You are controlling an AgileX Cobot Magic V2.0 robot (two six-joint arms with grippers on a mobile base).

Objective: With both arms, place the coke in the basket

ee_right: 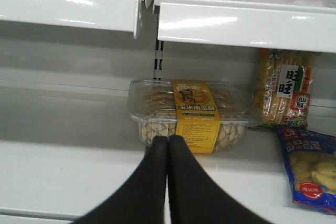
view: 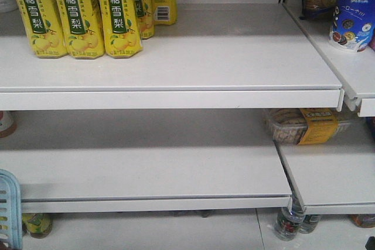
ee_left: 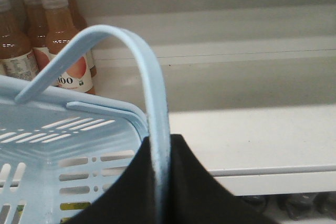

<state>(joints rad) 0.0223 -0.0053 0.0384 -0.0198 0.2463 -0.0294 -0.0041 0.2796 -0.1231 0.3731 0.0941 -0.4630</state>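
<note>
On the left side, the left claw [ee_left: 157, 182] is clamped on the thin swinging handle [ee_left: 149, 93] of the light blue basket [ee_left: 63, 150], its black fingers pressed against the handle from both sides. The handle arches up over the slotted rim, and behind it, on the white shelf [ee_left: 252, 135], stand several bottles of orange-brown drink [ee_left: 63, 51] with pale caps. In the front view only a corner of the basket [view: 9, 203] shows at the lower left edge, below the middle shelf board.

The right claw [ee_right: 168, 148] is closed with nothing in it, the two black fingertips touching each other. It points at a clear plastic box of biscuits [ee_right: 189, 114] with a yellow label band, lying on the shelf just beyond the tips. To the right of that box are a tall snack packet [ee_right: 286, 87] and a blue bag [ee_right: 310, 169].

Yellow drink cartons [view: 76, 13] fill the upper shelf's left end. I cannot see the coke in any view.
</note>
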